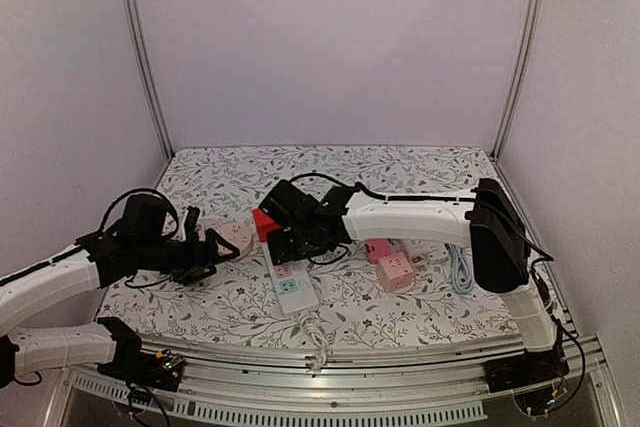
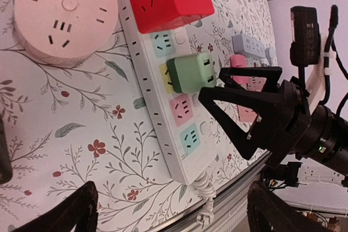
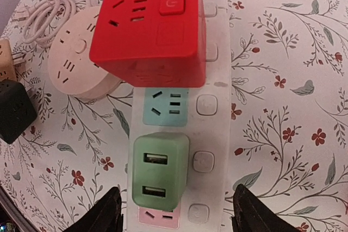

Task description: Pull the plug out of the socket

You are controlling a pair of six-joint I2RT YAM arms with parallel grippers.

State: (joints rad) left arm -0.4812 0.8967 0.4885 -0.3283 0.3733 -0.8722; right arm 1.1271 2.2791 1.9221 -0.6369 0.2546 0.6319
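A white socket strip (image 1: 296, 293) with coloured outlets lies near the table's front. A green USB plug (image 3: 157, 172) sits plugged into its middle (image 2: 191, 72), and a red cube plug (image 3: 149, 28) sits on its far end (image 1: 264, 223). My right gripper (image 3: 176, 217) hovers over the strip, open. Its fingers (image 3: 106, 214) stand on either side of the green plug and the strip, touching neither. My left gripper (image 2: 174, 213) is open and empty, well above the cloth to the left of the strip (image 1: 215, 252).
A round pink socket (image 1: 237, 237) lies left of the strip, with a coiled white cable (image 3: 51, 9) and a black cube (image 3: 13, 110) beyond. Pink cube sockets (image 1: 392, 265) and another strip (image 1: 462, 267) lie right. The metal rail (image 1: 330, 352) runs along the front edge.
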